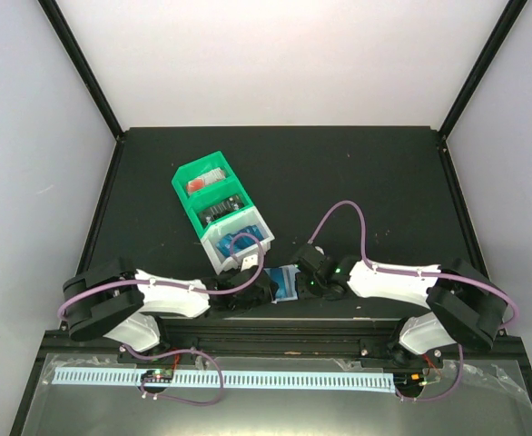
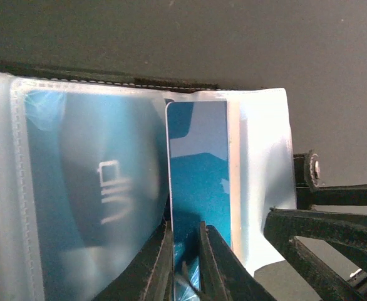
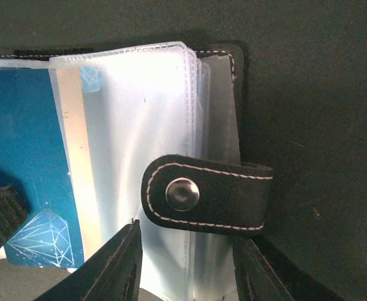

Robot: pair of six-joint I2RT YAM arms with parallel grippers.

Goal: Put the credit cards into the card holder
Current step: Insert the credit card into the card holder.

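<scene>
Nearest the top camera, your left arm [image 1: 157, 295] and right arm [image 1: 393, 280] met at the open card holder [image 1: 287, 282], near the front edge of the table [image 1: 357, 173]. In the left wrist view, the left gripper [image 2: 185, 227] had its fingers close around a blue credit card [image 2: 199, 169] that sat in a clear sleeve [image 2: 262, 157]; whether it pinched the card, I could not tell. In the right wrist view, the right gripper [image 3: 185, 237] stood spread around the strap [image 3: 208, 194]; whether it gripped, I could not tell.

Arms angled inward; left end effector [image 2: 186, 224] barely parted, right end effector [image 3: 186, 232] wide.
</scene>
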